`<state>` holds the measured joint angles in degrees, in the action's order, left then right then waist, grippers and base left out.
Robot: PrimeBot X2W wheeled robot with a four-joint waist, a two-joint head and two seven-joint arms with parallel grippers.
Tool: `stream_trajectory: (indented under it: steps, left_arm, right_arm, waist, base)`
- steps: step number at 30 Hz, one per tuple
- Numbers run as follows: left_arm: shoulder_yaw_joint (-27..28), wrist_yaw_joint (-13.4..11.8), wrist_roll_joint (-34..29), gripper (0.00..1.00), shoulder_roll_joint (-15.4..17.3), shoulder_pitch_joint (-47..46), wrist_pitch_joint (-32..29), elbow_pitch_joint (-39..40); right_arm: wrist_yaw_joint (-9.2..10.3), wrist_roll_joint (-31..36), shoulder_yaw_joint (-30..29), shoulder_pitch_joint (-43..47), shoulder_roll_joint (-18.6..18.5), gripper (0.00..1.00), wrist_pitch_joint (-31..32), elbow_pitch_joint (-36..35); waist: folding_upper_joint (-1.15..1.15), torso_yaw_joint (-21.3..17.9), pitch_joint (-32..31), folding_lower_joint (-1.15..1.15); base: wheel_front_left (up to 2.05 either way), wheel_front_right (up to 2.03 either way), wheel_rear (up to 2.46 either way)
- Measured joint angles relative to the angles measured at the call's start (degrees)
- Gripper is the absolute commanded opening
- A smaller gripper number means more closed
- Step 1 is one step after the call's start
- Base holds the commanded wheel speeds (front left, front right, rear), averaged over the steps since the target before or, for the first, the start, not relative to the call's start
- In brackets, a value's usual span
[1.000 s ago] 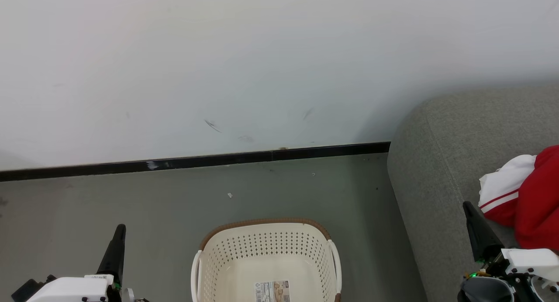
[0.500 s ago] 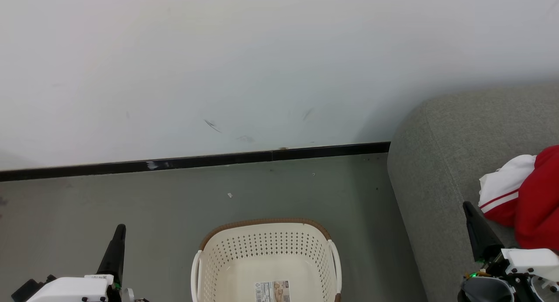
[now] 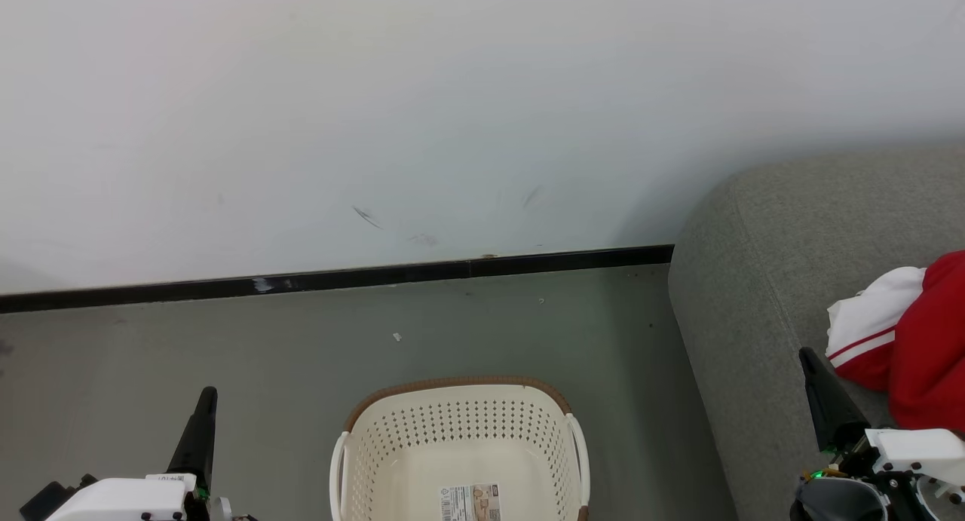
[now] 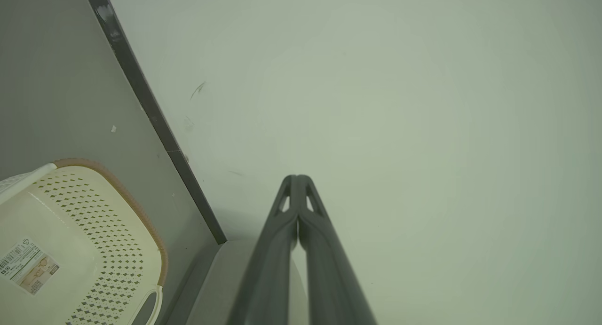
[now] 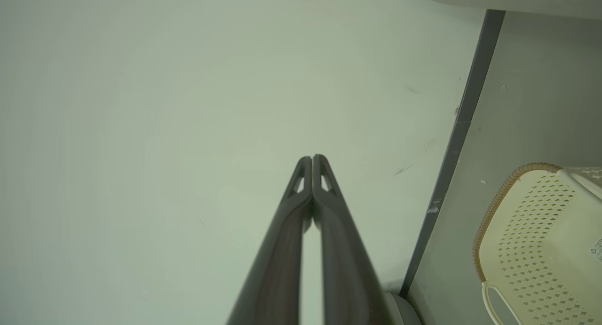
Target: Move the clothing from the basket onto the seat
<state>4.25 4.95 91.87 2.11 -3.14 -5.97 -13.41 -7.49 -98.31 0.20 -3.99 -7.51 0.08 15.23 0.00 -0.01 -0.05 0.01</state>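
On rounded fabric seat point(image 3: 754, 295), crumpled red clothing point(image 3: 926, 340)

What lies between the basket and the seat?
A strip of bare grey floor and nothing else, as the head view shows. The basket and the seat stand apart, not touching.

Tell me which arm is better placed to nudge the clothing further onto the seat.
Right. The right gripper shows against the seat, its tip close beside the red and white clothing. The left gripper is over the floor, on the far side of the basket. Both are shut.
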Motion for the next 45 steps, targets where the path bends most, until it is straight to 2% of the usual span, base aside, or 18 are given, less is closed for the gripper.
stream_trajectory:
  steps: [45]
  left_arm:
    - [0.0, 0.0, 0.0, 0.00, 0.0, 0.0, 0.0, 0.0]
  right_arm:
    - [0.00, 0.0, 0.1, 0.0, 0.0, 0.00, 0.0, 0.0]
  waist:
    - [0.00, 0.0, 0.0, 0.00]
  base:
    - [0.00, 0.00, 0.00]
